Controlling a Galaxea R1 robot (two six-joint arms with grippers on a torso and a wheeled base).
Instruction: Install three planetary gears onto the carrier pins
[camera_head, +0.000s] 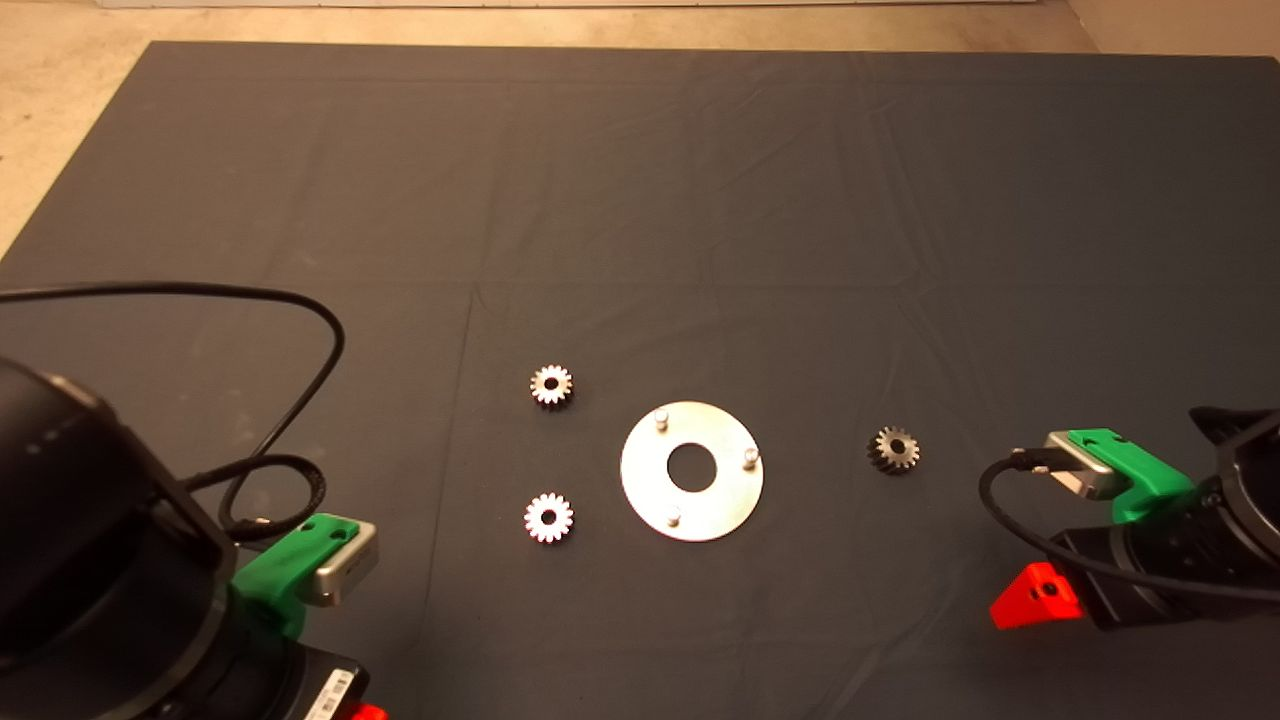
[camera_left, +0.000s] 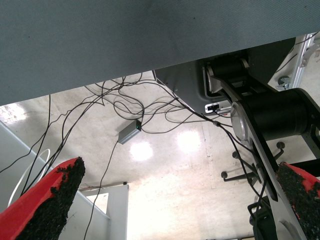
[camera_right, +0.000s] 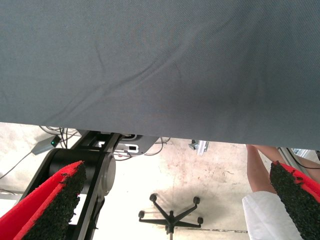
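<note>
Left gripper (camera_left: 175, 200) and right gripper (camera_right: 172, 202), fingers apart, wait at the near edge of the dark-matted surface (camera_head: 700, 180). Beyond: shiny round metal disc (camera_head: 692, 512) with three pins; two silver toothed gears (camera_head: 549, 518) left, one dark grey gear (camera_head: 894, 449) right.

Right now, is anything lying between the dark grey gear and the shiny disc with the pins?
Nothing visible: bare dark mat separates the dark grey toothed gear from the shiny round metal disc. The right hand waits at the lower right edge.
</note>
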